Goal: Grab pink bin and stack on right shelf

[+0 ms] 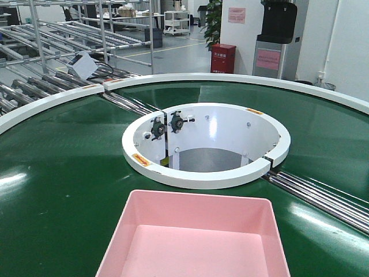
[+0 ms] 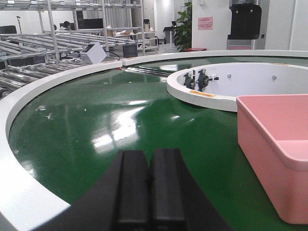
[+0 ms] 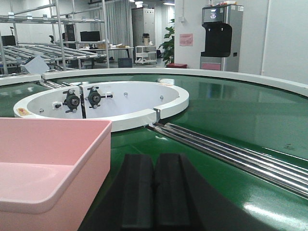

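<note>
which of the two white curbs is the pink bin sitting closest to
The inner white ring around the central opening, carrying two black bearings; the pink bin lies just before it. The outer white rim curves far behind.

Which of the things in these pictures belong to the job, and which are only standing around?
For the job: pink bin, left gripper, right gripper, both shut and empty. The right shelf is not in view.

Just standing around: white ring, roller racks, red cabinet, water dispenser.

Front view high, angled down over green belt (image 1: 52, 184); wrist views low, flanking shared pink bin (image 1: 196, 231).
</note>
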